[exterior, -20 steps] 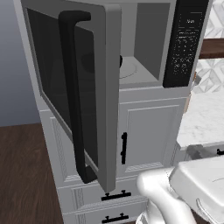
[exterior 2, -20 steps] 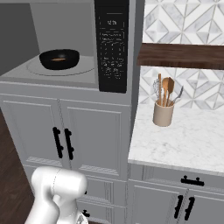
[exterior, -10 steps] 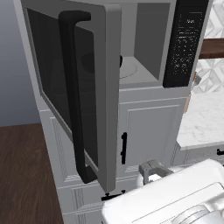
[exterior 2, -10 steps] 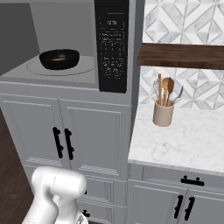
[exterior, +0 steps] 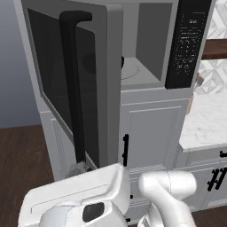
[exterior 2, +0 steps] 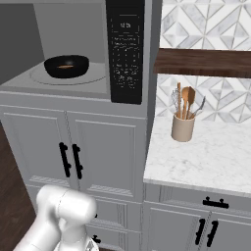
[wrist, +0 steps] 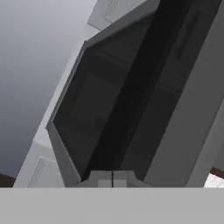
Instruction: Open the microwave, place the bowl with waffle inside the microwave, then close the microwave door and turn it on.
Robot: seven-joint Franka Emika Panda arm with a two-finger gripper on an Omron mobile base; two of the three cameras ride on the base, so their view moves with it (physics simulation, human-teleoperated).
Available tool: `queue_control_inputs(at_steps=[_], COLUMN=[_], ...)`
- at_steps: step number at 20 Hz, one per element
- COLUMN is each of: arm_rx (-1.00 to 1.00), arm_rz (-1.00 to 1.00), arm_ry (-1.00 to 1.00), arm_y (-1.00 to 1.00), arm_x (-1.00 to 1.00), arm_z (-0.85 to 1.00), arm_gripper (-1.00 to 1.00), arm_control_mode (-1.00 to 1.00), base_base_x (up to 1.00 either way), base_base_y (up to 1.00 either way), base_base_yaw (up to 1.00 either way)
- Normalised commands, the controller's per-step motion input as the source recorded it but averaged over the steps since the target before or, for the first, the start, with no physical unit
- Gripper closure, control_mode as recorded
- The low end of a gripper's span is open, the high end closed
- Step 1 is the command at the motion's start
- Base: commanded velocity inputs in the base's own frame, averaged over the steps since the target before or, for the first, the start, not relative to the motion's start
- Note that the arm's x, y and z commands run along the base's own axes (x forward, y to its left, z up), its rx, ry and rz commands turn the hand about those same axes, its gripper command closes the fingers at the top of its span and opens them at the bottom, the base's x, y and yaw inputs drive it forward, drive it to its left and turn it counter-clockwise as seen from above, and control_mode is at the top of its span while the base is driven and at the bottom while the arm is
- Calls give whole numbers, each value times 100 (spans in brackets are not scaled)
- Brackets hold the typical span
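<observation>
The microwave (exterior 2: 125, 49) stands with its door (exterior: 48, 75) swung wide open to the left. Its long black bar handle (exterior: 73, 88) faces me. Inside, on the turntable, sits the black bowl (exterior 2: 66, 65) holding the golden-brown waffle (exterior 2: 64, 66). My gripper (wrist: 112, 179) is shut with nothing between its fingers. It points up at the outer face of the door (wrist: 131, 100), just below the lower end of the handle (wrist: 131, 105). In the left base view the gripper (exterior: 79, 168) sits low, beneath the door's bottom edge.
White cabinet doors (exterior 2: 68, 152) with short black handles sit under the microwave. To the right, a marble counter (exterior 2: 206, 157) carries a utensil crock (exterior 2: 183, 126) under a wooden shelf (exterior 2: 203, 62). Dark wood floor (exterior: 22, 155) lies to the left.
My hand has swung from the lower right to the lower left of the left base view, ending under the open door. The door and bowl have not moved.
</observation>
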Motion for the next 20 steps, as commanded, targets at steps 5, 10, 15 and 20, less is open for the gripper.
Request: queue_control_inputs(at_steps=[5, 10, 15, 20], arm_rx=[-33, -26, -9, -1], arm_rz=[-47, -36, -14, -3], arm_ry=[0, 2, 5, 0], arm_y=[73, -10, -95, -100], arm_x=[100, 100, 95, 37], arm_z=[-61, -11, 6, 15], arm_gripper=[100, 100, 100, 100], arm_control_mode=[-100, -100, -100, -100], base_base_x=[0, 0, 0, 0], base_base_y=[0, 0, 0, 0], base_base_yaw=[0, 0, 0, 0])
